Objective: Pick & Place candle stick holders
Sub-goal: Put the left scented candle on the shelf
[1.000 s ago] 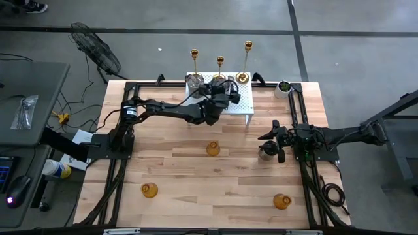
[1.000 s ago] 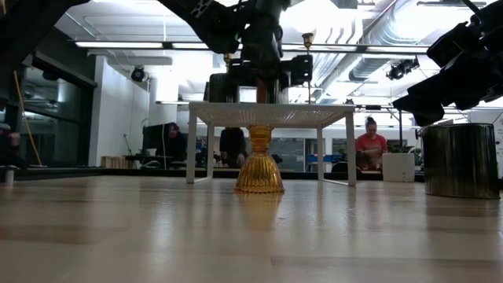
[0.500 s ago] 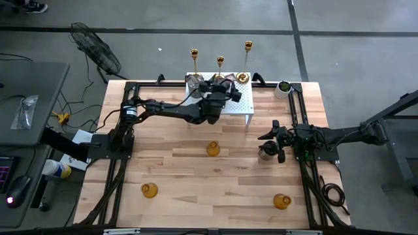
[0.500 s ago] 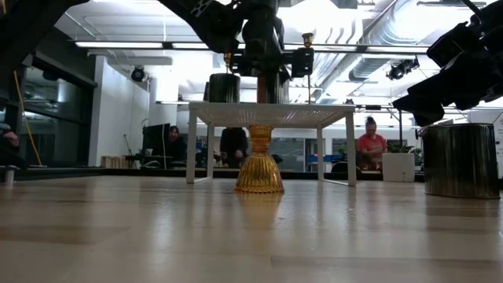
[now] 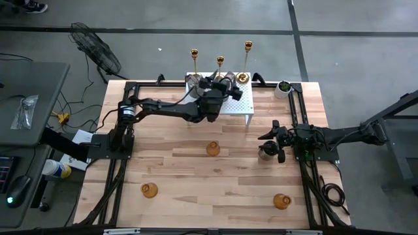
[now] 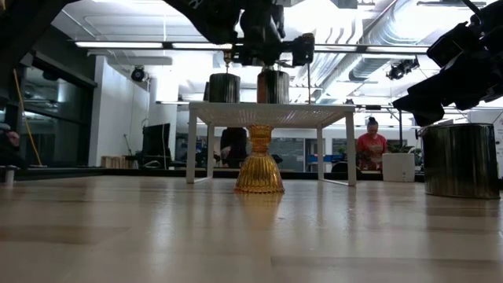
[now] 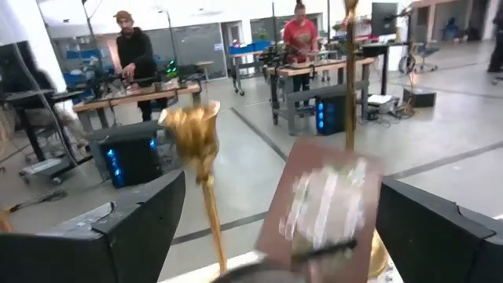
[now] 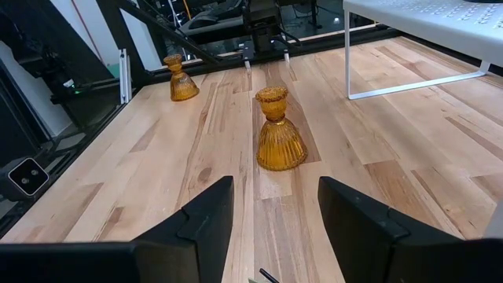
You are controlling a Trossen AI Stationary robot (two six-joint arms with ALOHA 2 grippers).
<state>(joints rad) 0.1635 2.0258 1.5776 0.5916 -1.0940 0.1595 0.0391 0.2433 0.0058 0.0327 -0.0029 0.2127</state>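
Observation:
On the white shelf (image 5: 243,104) at the table's far side stand two squat silver holders (image 6: 224,87) (image 6: 273,86) on their bases. My left gripper (image 6: 271,53) hovers open just above the right-hand one, which shows blurred between the fingers (image 7: 322,206). Three tall gold sticks (image 5: 194,53) (image 5: 220,62) (image 5: 248,47) stand along the shelf's far edge. Three amber glass holders (image 5: 213,149) (image 5: 149,190) (image 5: 282,201) stand on the table. A third silver holder (image 5: 266,152) stands by my right gripper (image 8: 275,189), which waits open at the right.
A small green plant in a white pot (image 5: 283,87) sits at the far right corner. Black frame rails (image 5: 124,130) run along the table's left and right sides. Bare wood lies between the amber holders. People stand at desks in the room beyond.
My left gripper has gone up from around the right-hand silver holder on the shelf and rolled a little, its fingers still spread. The holder stays standing on the shelf, now clear below the gripper.

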